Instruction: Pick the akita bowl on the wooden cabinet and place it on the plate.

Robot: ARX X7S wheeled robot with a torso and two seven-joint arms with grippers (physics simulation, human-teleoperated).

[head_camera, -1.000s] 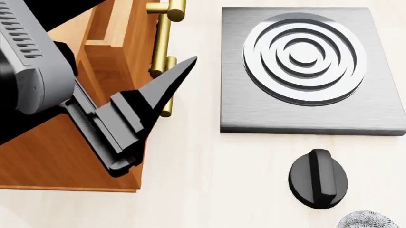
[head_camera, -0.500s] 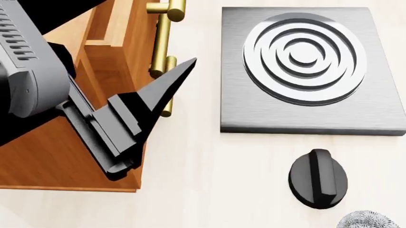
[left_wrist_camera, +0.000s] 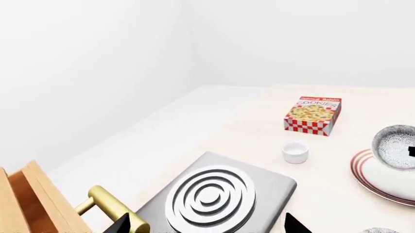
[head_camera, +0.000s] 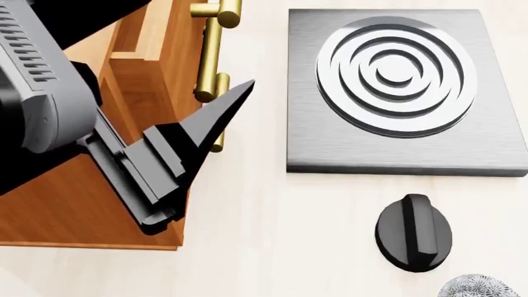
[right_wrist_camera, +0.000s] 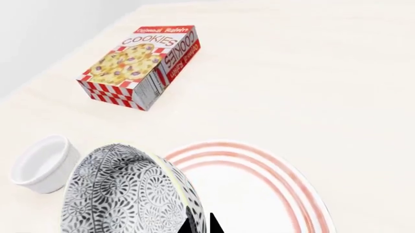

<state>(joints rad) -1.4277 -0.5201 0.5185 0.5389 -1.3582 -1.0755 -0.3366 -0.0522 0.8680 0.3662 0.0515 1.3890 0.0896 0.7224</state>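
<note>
Right pincer [right_wrist_camera: 199, 226] pinches akita bowl [right_wrist_camera: 126, 191] rim over plate [right_wrist_camera: 259, 189]; tilted bowl may tip on release. Left pincer [head_camera: 194, 145] empty, spread.

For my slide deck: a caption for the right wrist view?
Patterned akita bowl carried tilted above the red-ringed plate, cookie box and white cup beyond.

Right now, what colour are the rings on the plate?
Red-orange rings on the white plate, clearest in the right wrist view.

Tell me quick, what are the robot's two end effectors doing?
Left end effector: open, holding nothing.
Right end effector: closed on the akita bowl, above the plate.
</note>
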